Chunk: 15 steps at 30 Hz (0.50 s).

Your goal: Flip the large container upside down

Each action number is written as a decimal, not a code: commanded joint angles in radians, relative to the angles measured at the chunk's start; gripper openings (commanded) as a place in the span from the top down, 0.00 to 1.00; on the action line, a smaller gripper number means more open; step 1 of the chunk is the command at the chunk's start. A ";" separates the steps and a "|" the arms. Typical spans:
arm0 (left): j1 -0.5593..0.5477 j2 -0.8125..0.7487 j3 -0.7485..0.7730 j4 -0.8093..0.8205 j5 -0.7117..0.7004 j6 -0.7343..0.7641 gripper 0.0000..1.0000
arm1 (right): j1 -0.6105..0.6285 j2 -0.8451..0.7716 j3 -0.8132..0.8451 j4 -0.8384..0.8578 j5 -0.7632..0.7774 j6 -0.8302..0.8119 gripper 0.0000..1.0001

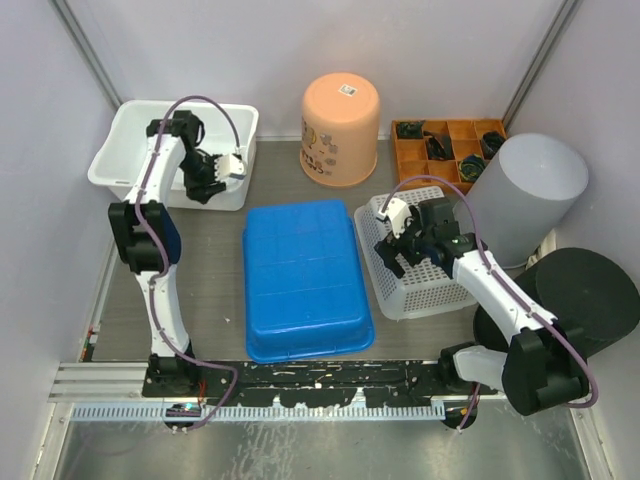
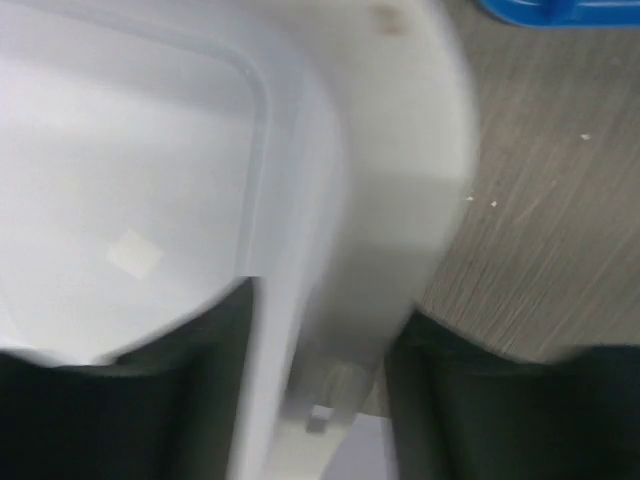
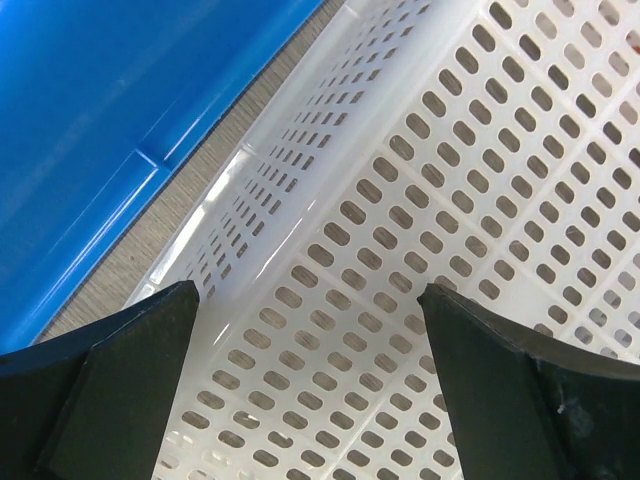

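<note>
A grey wood-grain table [image 1: 210, 270] sits between pale walls. The large white container [image 1: 130, 150] stands at the far left, upright with its mouth open to the top. The left gripper [image 1: 215, 165] is at its near wall; in the blurred left wrist view, its dark fingers [image 2: 100, 420] press against either side of the rim, grasping it. A blue bin [image 1: 300, 275] lies bottom-up in the middle, and a white perforated basket [image 1: 420, 285] lies just to its right. The right gripper [image 1: 400, 245] hangs over the basket with its jaws spread wide and nothing between them. An orange bucket [image 1: 340, 120] stands inverted at the far edge, with an orange organiser tray [image 1: 450, 145] and a grey cylinder [image 1: 525, 195] to its right.
</note>
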State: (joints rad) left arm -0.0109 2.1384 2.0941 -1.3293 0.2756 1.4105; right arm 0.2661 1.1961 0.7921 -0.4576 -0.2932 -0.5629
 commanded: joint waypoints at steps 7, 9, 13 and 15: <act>-0.016 0.117 0.253 -0.094 -0.102 -0.110 1.00 | -0.021 0.073 -0.052 -0.041 0.164 0.024 0.00; -0.017 0.065 0.270 -0.163 -0.027 -0.160 1.00 | -0.021 0.085 -0.056 -0.032 0.180 0.024 0.00; 0.025 -0.057 0.334 -0.292 0.139 -0.220 1.00 | -0.021 0.106 -0.064 -0.013 0.210 0.023 0.00; 0.064 -0.066 0.467 -0.404 0.232 -0.242 1.00 | -0.021 0.116 -0.068 -0.005 0.220 0.021 0.00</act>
State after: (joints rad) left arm -0.0303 2.2524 2.3539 -1.4956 0.3153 1.3262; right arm 0.2665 1.2312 0.7872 -0.4129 -0.2253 -0.5312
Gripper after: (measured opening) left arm 0.280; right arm 0.998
